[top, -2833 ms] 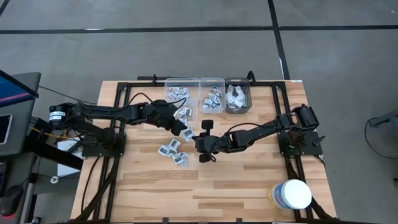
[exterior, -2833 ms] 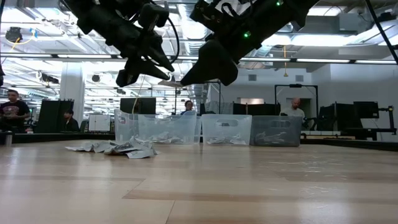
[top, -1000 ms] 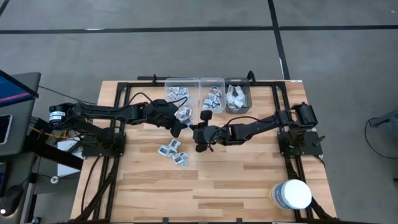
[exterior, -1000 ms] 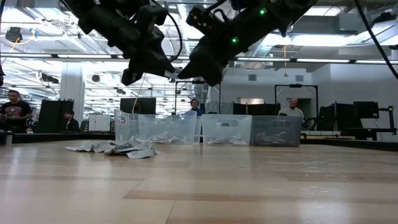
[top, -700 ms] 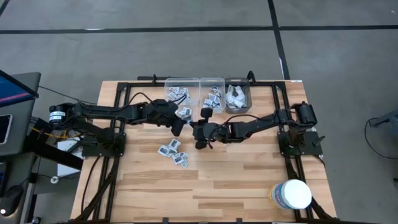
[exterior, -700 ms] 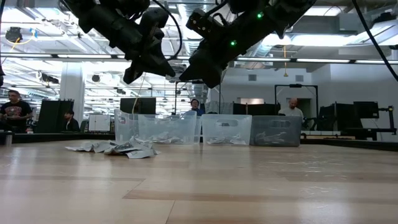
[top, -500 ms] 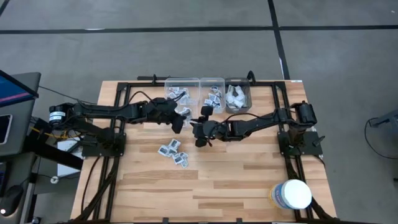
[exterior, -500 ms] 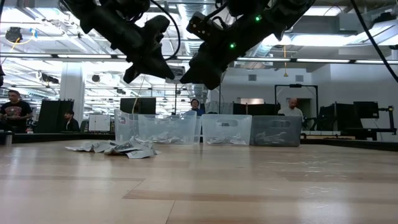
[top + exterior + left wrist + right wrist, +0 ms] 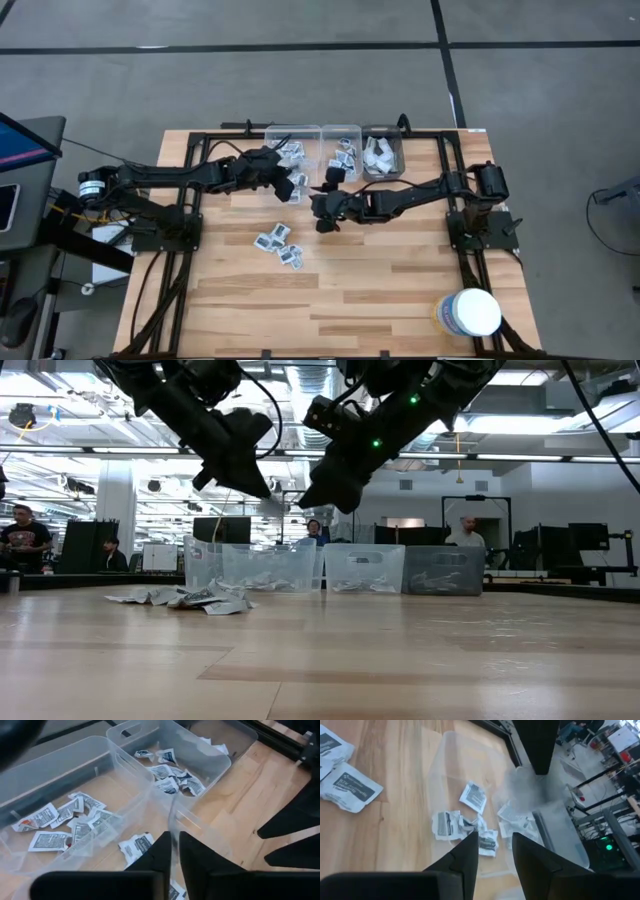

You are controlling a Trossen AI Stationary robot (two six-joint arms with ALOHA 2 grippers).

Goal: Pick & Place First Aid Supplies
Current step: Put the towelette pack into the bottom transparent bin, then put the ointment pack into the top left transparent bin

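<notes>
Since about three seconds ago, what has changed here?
Both arms swung toward the bins: the left claw now hovers by the left bin, the right claw nearby. Packets on the table and the white tub stayed put.

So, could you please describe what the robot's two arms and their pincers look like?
Both arms are dark, jointed and slender, with black cables looping along them. The left pincer and right pincer each end in two black, wedge-shaped fingers. In the low view, small green lights glow on the right arm.

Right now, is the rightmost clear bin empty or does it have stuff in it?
Not empty. In the high view the rightmost clear bin holds a heap of pale white wrappers. How full it is cannot be told.
</notes>
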